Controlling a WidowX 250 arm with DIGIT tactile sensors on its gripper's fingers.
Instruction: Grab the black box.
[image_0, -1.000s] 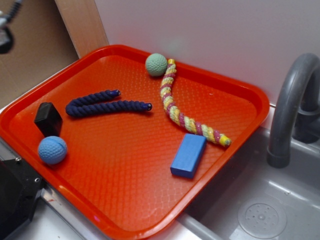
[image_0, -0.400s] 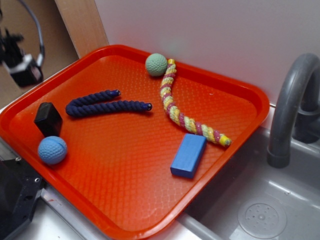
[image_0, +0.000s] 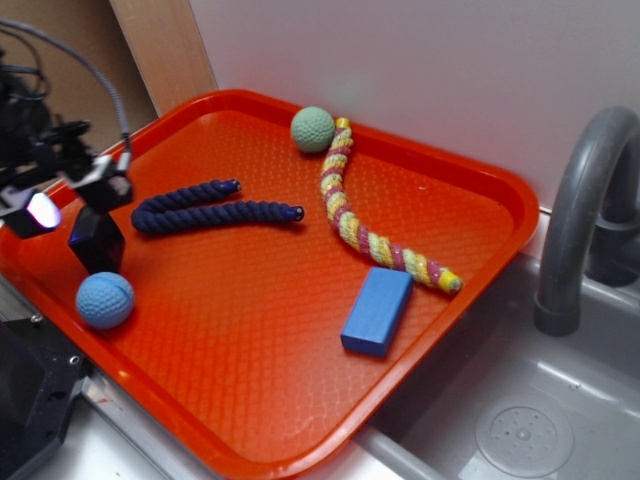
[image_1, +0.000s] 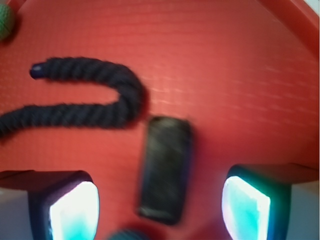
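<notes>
Small matte black faceted box (image_0: 97, 240) at left edge of red plastic tray surface (image_0: 250, 340), beside light blue ball (image_0: 104, 300) and curled navy rope (image_0: 210, 208), gripper (image_0: 68, 200) above it, fingers (image_1: 75, 210) spread wide, box (image_1: 165, 170) between them, untouched.

Orange tray (image_0: 480, 180) holds blue ball (image_0: 104, 300), green ball (image_0: 313, 129), navy rope (image_0: 205, 208), striped rope (image_0: 365, 225), blue block (image_0: 377, 311); grey faucet (image_0: 580, 200) beside.

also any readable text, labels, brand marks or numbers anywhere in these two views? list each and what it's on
None readable in either view.
The black box, orange tray, blue block, blue ball, green ball, both ropes and the gripper show no print.
The wrist view is motion-blurred, so fine marks on the box top there could not be made out.
</notes>
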